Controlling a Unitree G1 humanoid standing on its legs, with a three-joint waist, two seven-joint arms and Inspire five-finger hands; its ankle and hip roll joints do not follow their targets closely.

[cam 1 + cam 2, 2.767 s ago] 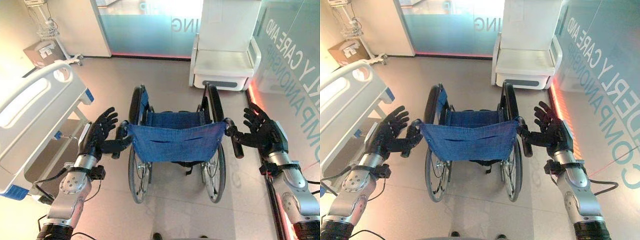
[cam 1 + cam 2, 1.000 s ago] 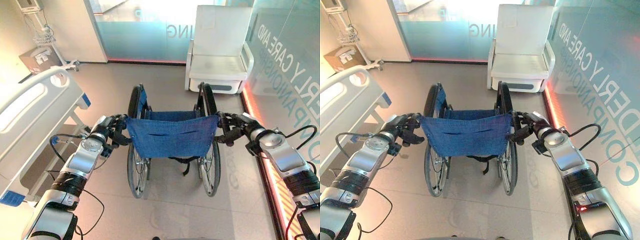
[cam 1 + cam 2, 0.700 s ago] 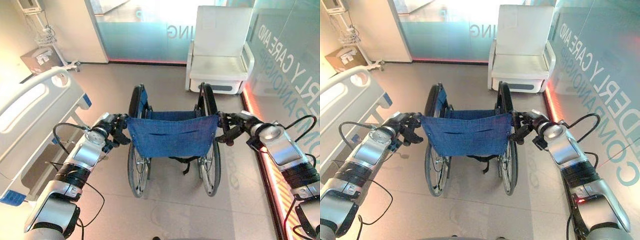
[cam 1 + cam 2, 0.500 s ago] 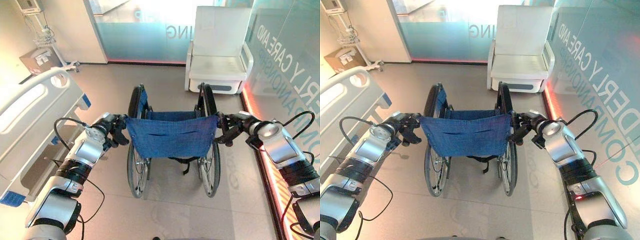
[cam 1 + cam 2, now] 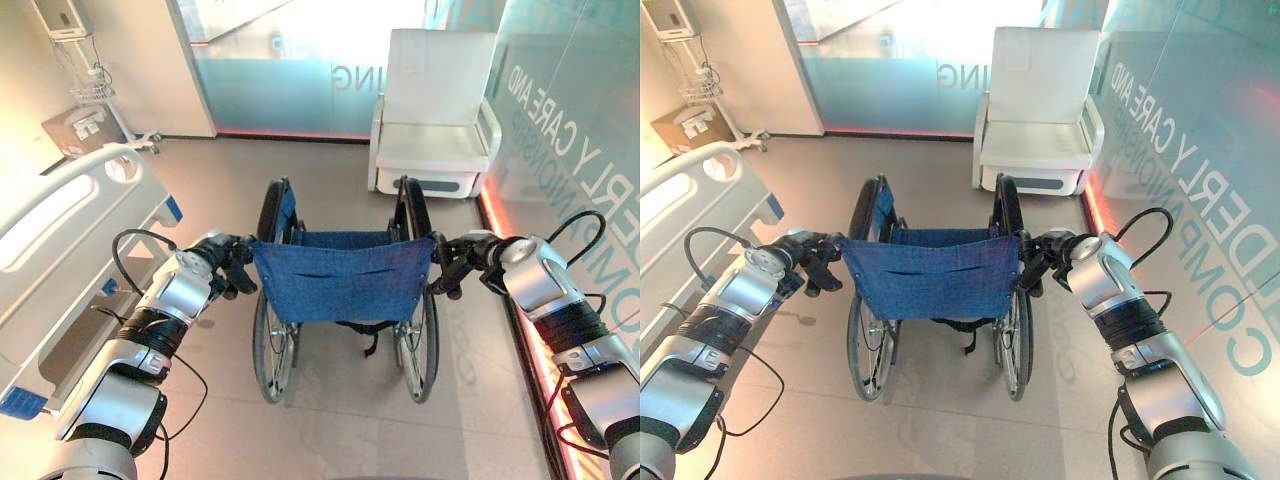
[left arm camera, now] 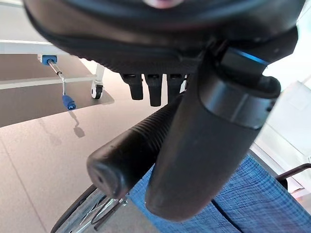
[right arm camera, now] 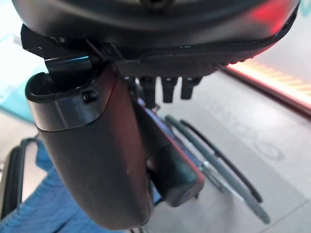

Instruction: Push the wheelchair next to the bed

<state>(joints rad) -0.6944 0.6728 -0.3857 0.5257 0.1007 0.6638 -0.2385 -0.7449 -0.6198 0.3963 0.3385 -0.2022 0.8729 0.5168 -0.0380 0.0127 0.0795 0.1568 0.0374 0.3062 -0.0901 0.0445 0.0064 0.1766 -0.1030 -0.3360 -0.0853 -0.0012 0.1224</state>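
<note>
The wheelchair (image 5: 340,282), with a blue cloth backrest and black wheels, stands on the floor in front of me, facing away. My left hand (image 5: 232,264) is still open round its left push handle (image 6: 132,154), with the thumb (image 6: 209,145) over the ribbed grip. My right hand (image 5: 456,264) is still open at the right push handle (image 7: 171,167) in the same way. The white bed (image 5: 62,232), with a blue-cornered rail, lies along the left, its foot end about level with the wheelchair's left wheel and a gap of floor between them.
A white armchair (image 5: 432,122) stands straight ahead of the wheelchair against a frosted glass partition. A glass wall (image 5: 575,140) with a glowing red strip at its foot runs along the right. A cardboard box (image 5: 76,126) and a wire stand sit at the far left.
Both hands, open beside the handles 2.8 s ago, have moved onto them but not yet closed. The arms reach further forward, and the whole view has shifted a little.
</note>
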